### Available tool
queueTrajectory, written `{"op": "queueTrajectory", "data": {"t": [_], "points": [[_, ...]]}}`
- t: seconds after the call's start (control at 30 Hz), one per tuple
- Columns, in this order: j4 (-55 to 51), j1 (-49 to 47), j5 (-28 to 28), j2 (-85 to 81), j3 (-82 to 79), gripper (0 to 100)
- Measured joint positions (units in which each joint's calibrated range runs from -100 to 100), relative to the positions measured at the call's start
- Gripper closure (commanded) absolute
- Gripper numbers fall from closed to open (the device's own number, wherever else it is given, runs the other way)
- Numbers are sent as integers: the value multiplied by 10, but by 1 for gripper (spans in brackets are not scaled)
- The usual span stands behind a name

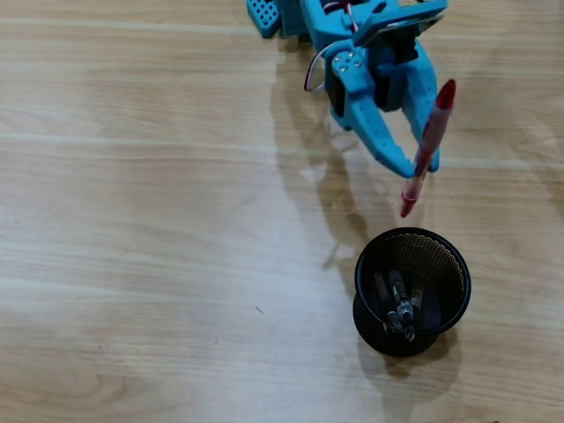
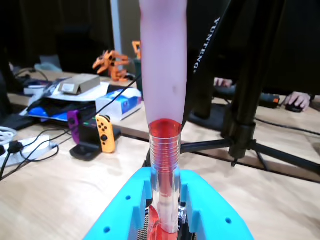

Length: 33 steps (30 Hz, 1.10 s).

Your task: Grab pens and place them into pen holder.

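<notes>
The blue gripper (image 1: 423, 166) is squeezed shut on the red and white pen (image 1: 429, 145), and in the overhead view the pen hangs in the air above the table (image 1: 159, 220), a little way up from the pen holder (image 1: 412, 291). The pen is tilted, with its thin tip pointing down toward the cup but not over the opening yet. Inside the black mesh cup you can see a few other pens (image 1: 398, 308) already lying against the wall. In the wrist view the pen (image 2: 164, 150) stands straight up between the two blue fingers (image 2: 131, 210), which press on its clear, ridged part. The pen looks light, hard and stiff, so it should not bend. Its smooth plastic may be a bit slippery, and it could tip or slide if the hold is loose. The ridged part seems a good place to hold, since the ridges help stop slipping. The cup is much wider than the pen, so I think dropping it in should be easy once the tip is above the rim.
</notes>
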<state>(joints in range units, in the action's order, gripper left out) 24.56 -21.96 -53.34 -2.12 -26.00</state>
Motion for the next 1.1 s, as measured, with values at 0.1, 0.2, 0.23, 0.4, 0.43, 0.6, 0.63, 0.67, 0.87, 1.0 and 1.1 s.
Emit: {"op": "queueTrajectory", "data": {"t": [0.1,0.2,0.23,0.4,0.43,0.6,0.63,0.67,0.87,1.0,1.1], "points": [[37,5,-6,44,-1,98],[47,6,-12,84,1,98],[47,6,-12,89,0,98],[47,6,-16,133,21,94],[47,6,-16,138,26,91],[47,5,-16,149,43,88],[47,5,-16,149,44,88],[47,5,-15,149,47,88],[44,5,22,139,47,98],[-9,12,58,84,41,98],[-98,20,94,18,40,98]]}}
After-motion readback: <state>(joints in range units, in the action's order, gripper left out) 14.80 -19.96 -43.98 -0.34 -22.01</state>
